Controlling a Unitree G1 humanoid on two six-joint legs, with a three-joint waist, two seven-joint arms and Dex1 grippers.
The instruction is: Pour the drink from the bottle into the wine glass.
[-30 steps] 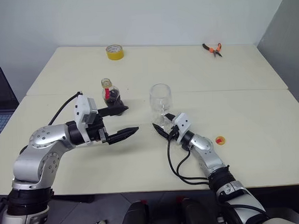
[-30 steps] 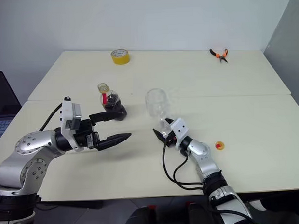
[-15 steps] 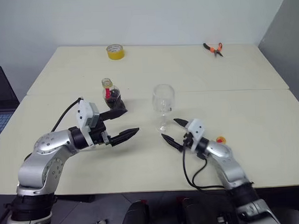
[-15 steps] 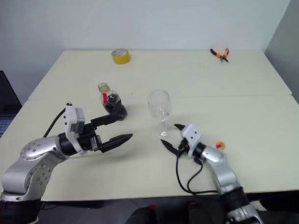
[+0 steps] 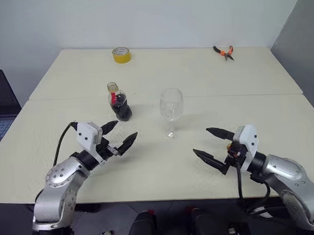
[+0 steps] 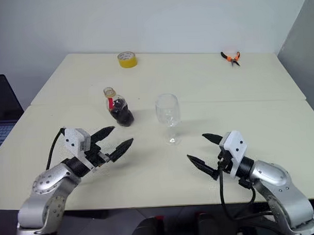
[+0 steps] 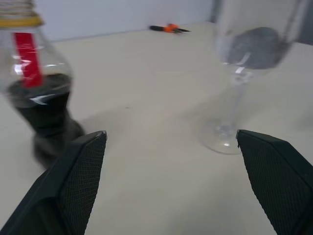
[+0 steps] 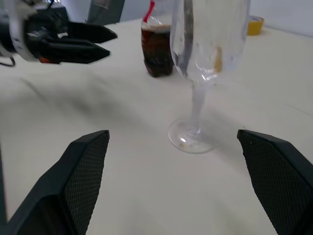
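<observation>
**A:** Left eye view first: where do you see the bottle [image 5: 119, 102]?

**B:** You have it upright on the table [image 5: 160, 76], left of the wine glass [image 5: 171, 113] and a little farther back. The two stand near each other but apart. The drink [image 5: 121, 109] fills only the lower, bulbous part of the bottle; above it you can see the red neck label.

**A:** And the glass?

**B:** It stands upright on its foot, around the middle of the table. From what your views give, the bowl looks clear, with no dark liquid in it.

**A:** What are your grippers doing?

**B:** Your left gripper [image 5: 118, 136] hangs over the near-left part of the table, in front of the bottle, its fingers spread wide with nothing between them. Your right gripper [image 5: 212, 145] sits near the front edge, to the right of the glass and closer to you, its fingers parted just as wide and also empty. Neither one touches the bottle or the glass.

**A:** Anything else on the table?

**B:** A yellow tape roll [image 5: 120, 54] lies at the far edge, behind the bottle, and orange-handled pliers [image 5: 223, 51] lie at the far right. In the left wrist view you look past the spread fingers at the bottle and the glass stem.
</observation>
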